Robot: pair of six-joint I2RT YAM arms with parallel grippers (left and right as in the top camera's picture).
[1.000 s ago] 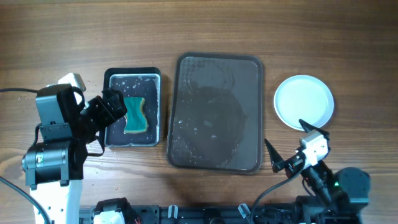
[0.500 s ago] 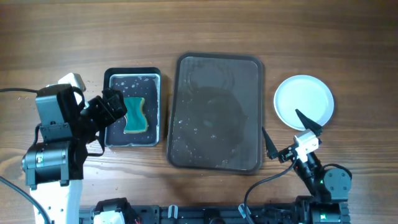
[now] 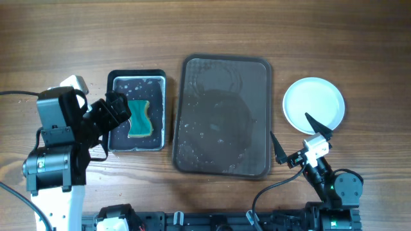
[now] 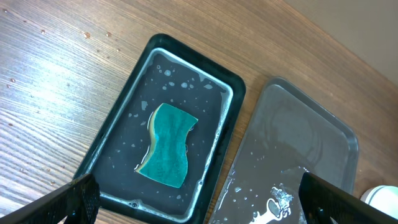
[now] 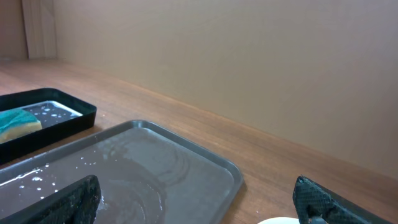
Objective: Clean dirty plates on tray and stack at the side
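The dark brown tray [image 3: 225, 64] lies in the middle of the table, wet and with no plate on it. It also shows in the left wrist view [image 4: 311, 143] and the right wrist view [image 5: 155, 174]. The white plates [image 3: 314, 104] sit to its right on the wood and look like one round disc from above, with no smear showing. My right gripper [image 3: 297, 136] is open and empty, between the tray's right edge and the plates. My left gripper [image 3: 117, 110] is open and empty over the small black tray.
A small black tray [image 3: 113, 80] with a wet basin stands left of the brown tray and holds a teal sponge [image 3: 139, 119]. Both show in the left wrist view: the black tray [image 4: 106, 149] and the sponge [image 4: 168, 144]. Bare wood surrounds everything.
A second ago my right gripper sat higher and nearer the front edge; it has moved a little toward the plates and held still since. The left arm has not moved.
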